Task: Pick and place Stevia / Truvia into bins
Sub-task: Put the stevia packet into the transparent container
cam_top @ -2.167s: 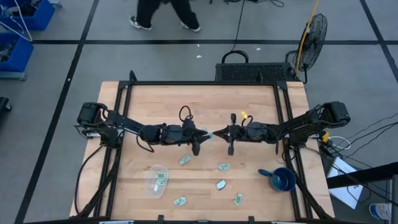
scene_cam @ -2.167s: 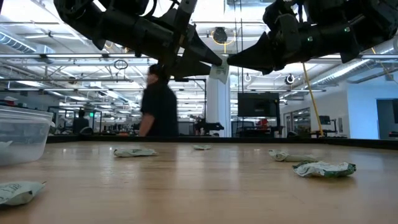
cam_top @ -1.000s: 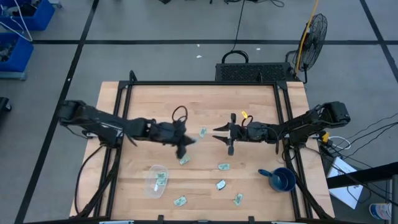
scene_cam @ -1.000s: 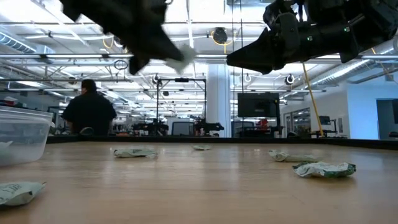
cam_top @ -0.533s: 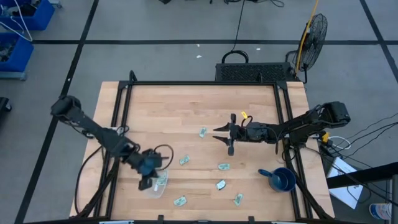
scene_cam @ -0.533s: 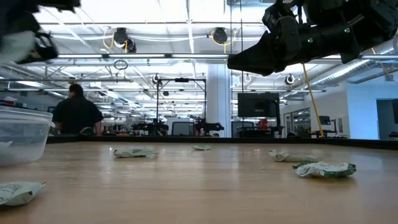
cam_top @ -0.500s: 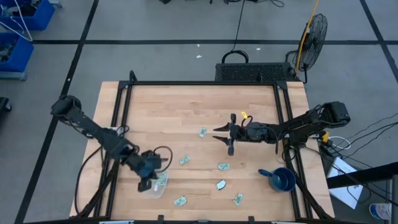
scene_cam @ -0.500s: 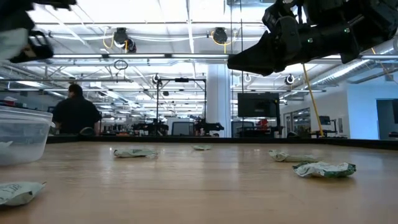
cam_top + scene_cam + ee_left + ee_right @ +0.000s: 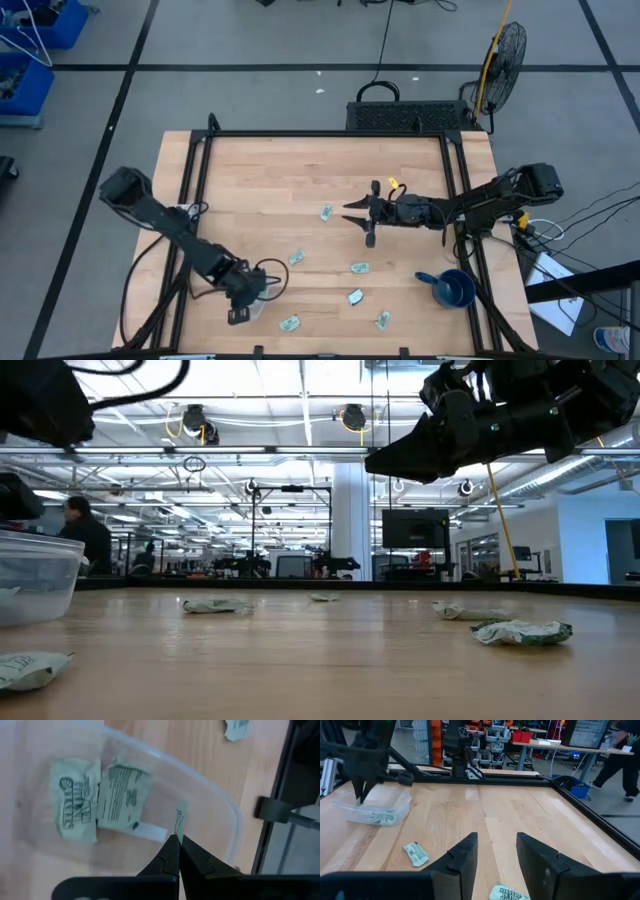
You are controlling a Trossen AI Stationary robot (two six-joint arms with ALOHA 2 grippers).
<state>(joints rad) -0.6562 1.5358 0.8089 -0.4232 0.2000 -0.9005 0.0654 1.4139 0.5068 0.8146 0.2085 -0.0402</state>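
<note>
My left gripper [image 9: 246, 292] is over the clear tub [image 9: 220, 802] near the table's front left. It is shut on a pale green Stevia sachet [image 9: 180, 820], held edge-on just above the tub. Two sachets [image 9: 75, 812] lie flat inside the tub. My right gripper [image 9: 356, 214] hangs open and empty above the table's middle; its own view shows the spread fingers [image 9: 468, 845]. Several loose sachets lie on the wood: one [image 9: 326, 212] by the right gripper, one [image 9: 297, 257] near the tub, others [image 9: 360, 268] toward the front. The tub [image 9: 372, 805] also shows in the right wrist view.
A blue cup [image 9: 455, 288] stands at the front right. A black frame [image 9: 330, 134] rims the table. In the low view the tub [image 9: 35, 575] is at the left and sachets [image 9: 520, 631] lie across the wood. A person [image 9: 620, 755] walks beyond the table.
My left gripper carried a sachet from the table's middle, beside the right gripper, to the front left over the tub. The right gripper opened in place.
</note>
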